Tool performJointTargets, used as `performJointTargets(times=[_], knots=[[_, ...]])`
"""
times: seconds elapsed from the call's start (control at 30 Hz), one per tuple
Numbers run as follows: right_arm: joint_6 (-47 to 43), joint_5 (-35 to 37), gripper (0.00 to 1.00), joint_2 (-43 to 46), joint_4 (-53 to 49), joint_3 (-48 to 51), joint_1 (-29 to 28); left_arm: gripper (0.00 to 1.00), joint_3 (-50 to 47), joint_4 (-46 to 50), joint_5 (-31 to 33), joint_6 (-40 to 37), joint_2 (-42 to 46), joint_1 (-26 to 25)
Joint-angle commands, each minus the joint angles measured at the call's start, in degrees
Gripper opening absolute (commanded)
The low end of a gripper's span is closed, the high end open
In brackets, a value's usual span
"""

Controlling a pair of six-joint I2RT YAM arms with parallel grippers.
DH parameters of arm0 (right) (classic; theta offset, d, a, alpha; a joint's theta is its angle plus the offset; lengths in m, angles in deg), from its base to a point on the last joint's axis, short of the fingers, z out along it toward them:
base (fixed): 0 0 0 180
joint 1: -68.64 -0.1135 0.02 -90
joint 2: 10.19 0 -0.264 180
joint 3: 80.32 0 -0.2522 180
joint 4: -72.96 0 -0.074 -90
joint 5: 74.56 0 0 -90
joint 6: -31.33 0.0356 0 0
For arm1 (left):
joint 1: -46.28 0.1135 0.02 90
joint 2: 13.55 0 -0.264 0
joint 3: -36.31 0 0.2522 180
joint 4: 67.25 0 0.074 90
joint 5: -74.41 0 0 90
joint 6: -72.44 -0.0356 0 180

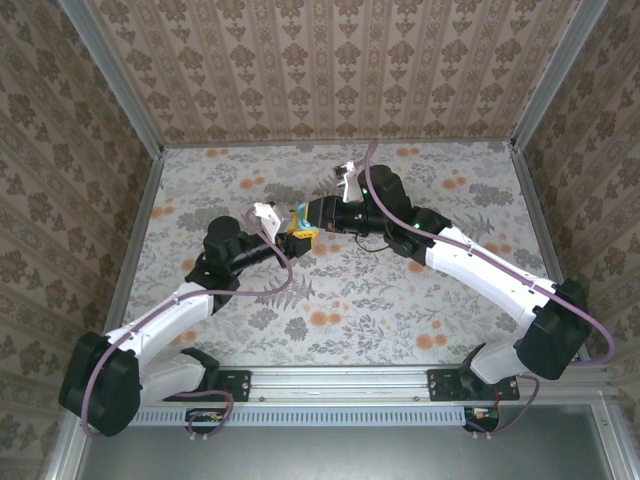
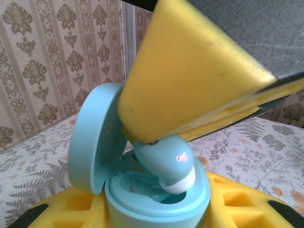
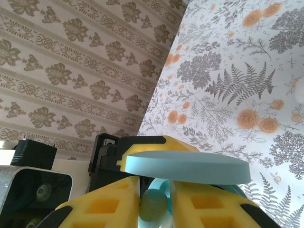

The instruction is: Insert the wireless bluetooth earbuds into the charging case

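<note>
Fern-and-flower cloth covers the table (image 1: 400,310), which is walled in damask paper. Near its middle, the left gripper (image 1: 292,236) clamps its yellow foam pads on the base of a teal charging case (image 2: 156,202), whose lid (image 2: 92,137) stands open on the left. The right gripper (image 3: 154,203) pinches a teal earbud (image 2: 166,159), its white tip at the mouth of the case's well. The bud looks light, hard and slick, so a pinch on its rounded body, tip left free, seems best. The hinged lid seems the fragile part.
</note>
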Motion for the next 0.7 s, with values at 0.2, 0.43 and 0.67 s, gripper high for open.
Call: performJointTargets(times=[0.2,0.43,0.67], knots=[[0.2,-0.9,0.21,0.9,-2.4,-0.1,-0.1,0.39,1.5,-5.5,0.0,0.9,0.9,-0.2],[3.7,-4.0,0.21,0.2,2.4,0.6,-0.1,0.39,1.7,-5.5,0.0,1.0,0.7,-0.2],[4.6,-3.6,0.21,-0.4,4.0,1.4,-0.2,0.39,1.7,-5.6,-0.3,0.9,0.7,-0.2]])
